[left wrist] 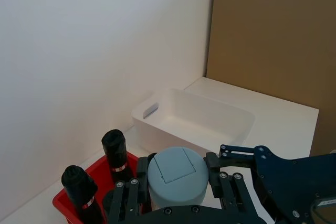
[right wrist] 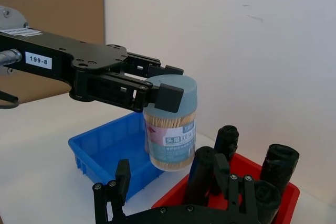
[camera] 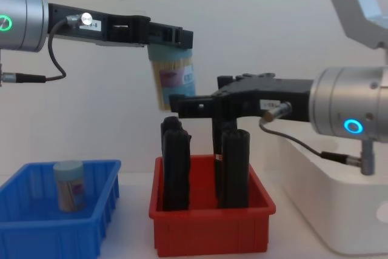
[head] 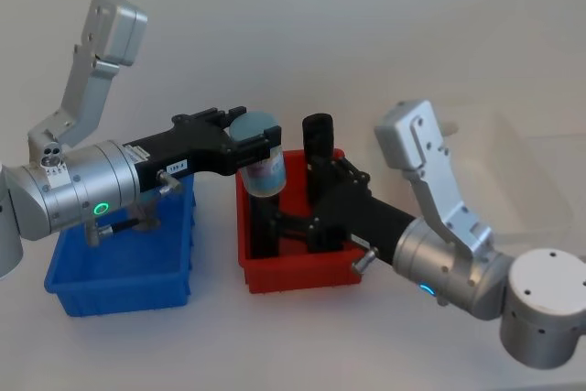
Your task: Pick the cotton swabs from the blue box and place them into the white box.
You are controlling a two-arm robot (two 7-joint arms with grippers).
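So the cotton swab jar (head: 263, 171) is up in the air, clamped by its pale lid between the fingers of the left claw (head: 249, 130). It hangs a bit tilted, with the label and tan sticks showing below the fingers. Underneath that claw is the red bin (head: 293, 276), which has tall black objects (camera: 176, 168) standing upright in it. A second swab jar (camera: 68, 185) stands upright in the blue box (camera: 36, 235), well below the left claw and back toward that arm's side.

The right claw (camera: 182, 106) comes in from the other side, lower than the left claw. It's about level with the bottom of the hanging jar, right at the tops of the black objects. Its fingers are spread apart. In its wrist view one black object stands between them, but I can't tell if anything's touching. The white box (camera: 327, 210) sits past the red bin from the left claw, under the right arm.
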